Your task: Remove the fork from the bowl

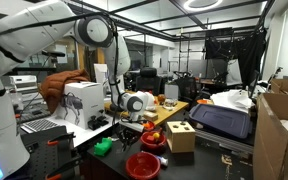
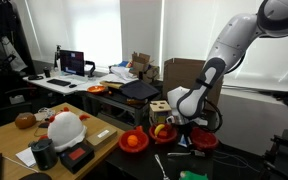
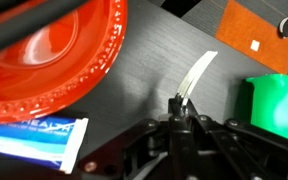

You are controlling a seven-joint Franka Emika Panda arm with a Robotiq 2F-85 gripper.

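Note:
My gripper is shut on a pale plastic fork near its tines. The fork points away from me and hangs over the dark tabletop, outside any bowl. A glossy red bowl with a ribbed rim fills the upper left of the wrist view, beside the fork and apart from it. In both exterior views the gripper hangs low over the table among red bowls. The fork is hard to make out in the first, but shows as a pale stick under the gripper in the second.
A blue-and-white tube lies at my lower left and a green object at my right. An orange mat lies ahead. A wooden block box and a red bowl with fruit stand close by.

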